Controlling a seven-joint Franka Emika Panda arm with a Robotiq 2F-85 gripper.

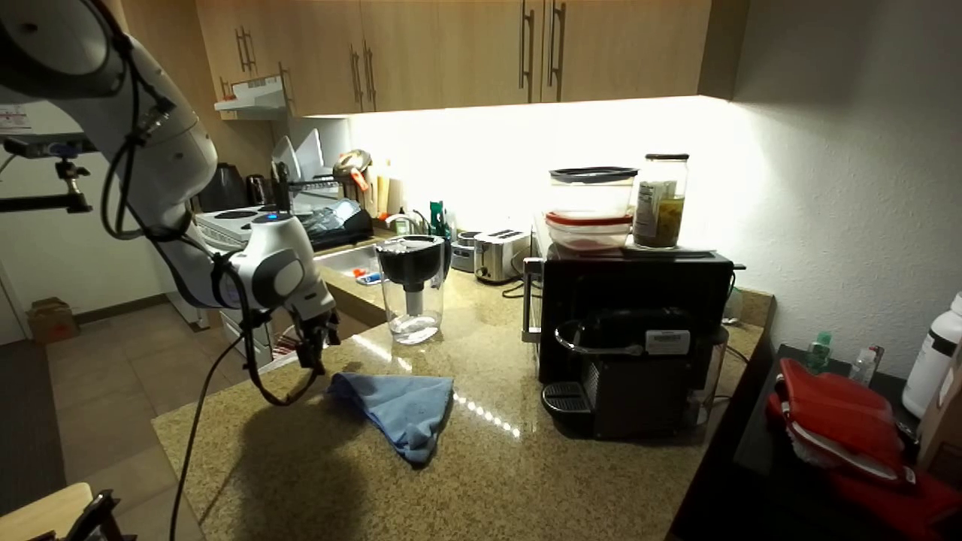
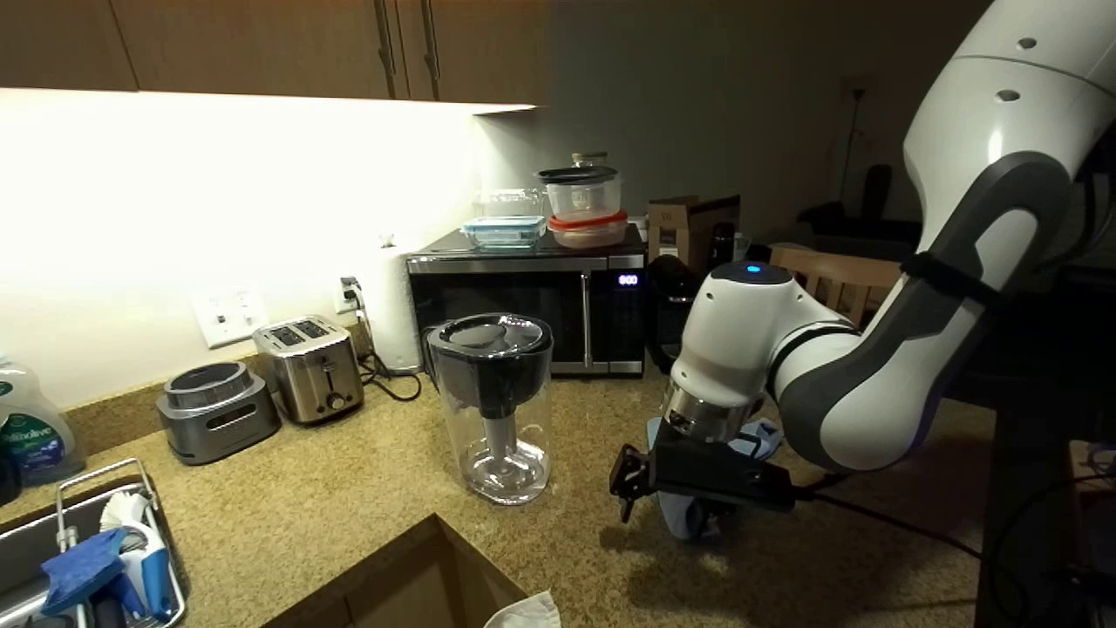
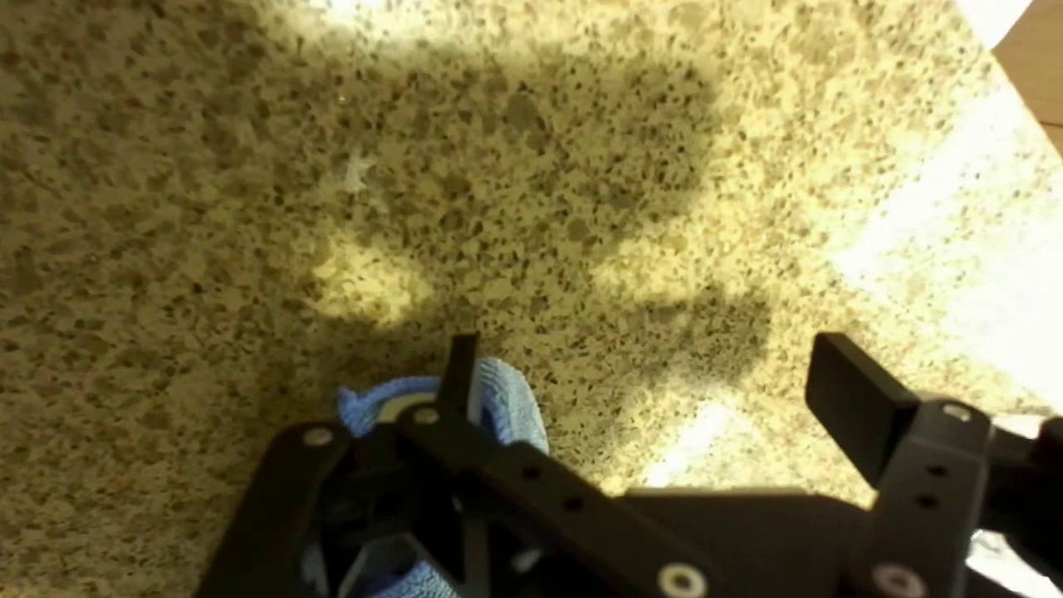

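My gripper is open in the wrist view, its two black fingers wide apart with mostly speckled countertop and a bit of blue cloth between them. In an exterior view the gripper points down, low over the counter near its edge. A blue cloth lies crumpled on the counter right beside it. In the wrist view the cloth shows behind and beside the left finger; I cannot tell whether they touch. In an exterior view the cloth is partly hidden by the gripper and arm. A clear water pitcher with a black top stands upright nearby.
A black microwave bears food containers and a jar. A black coffee machine stands before it. A toaster and a grey appliance are by the wall. A sink holds a dish rack.
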